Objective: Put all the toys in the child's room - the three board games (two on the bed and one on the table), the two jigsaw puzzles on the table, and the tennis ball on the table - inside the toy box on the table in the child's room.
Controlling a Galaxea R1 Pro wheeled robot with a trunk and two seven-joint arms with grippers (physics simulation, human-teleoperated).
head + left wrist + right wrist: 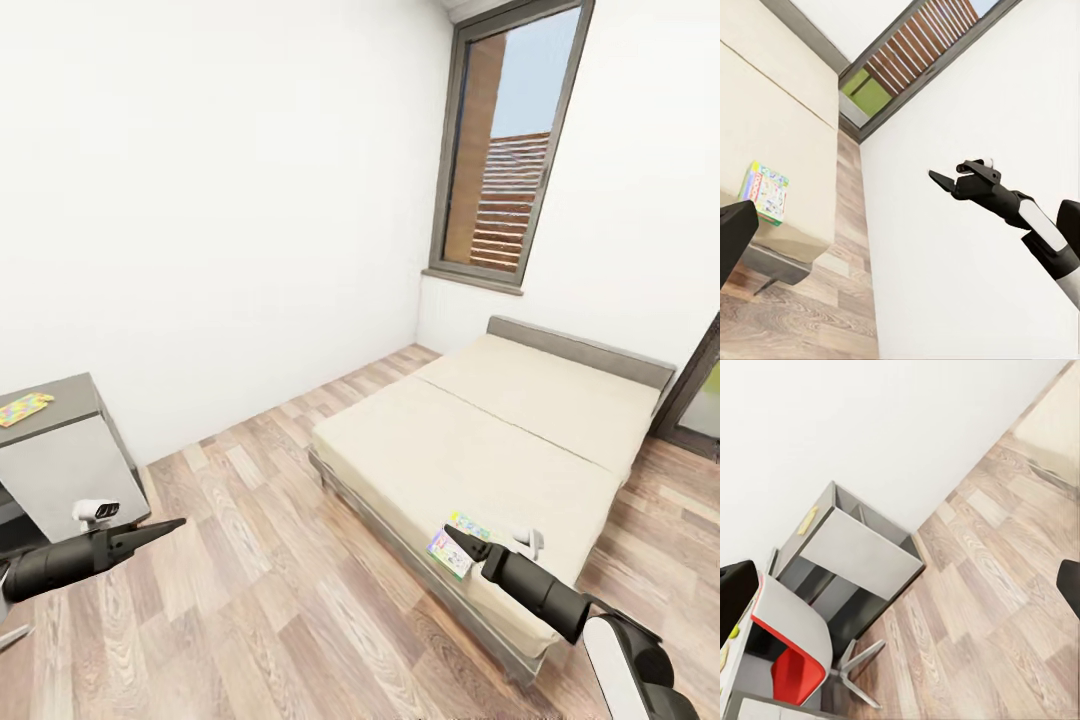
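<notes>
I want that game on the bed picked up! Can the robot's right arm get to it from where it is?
Probably not. The board game lies flat near the bed's front edge with nothing on it, but the right gripper is well short of it and only overlaps it in the head view. The robot has to roll closer first.

A pale green, colourful board game (456,543) lies flat near the bed's (480,440) front edge; a multicoloured jigsaw puzzle (24,408) rests on the desk (62,400).

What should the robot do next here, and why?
Probably roll closer to the bed and lower the right gripper toward the pale green board game near its edge: neither gripper holds anything, and the right one is still well short of the box.
</notes>
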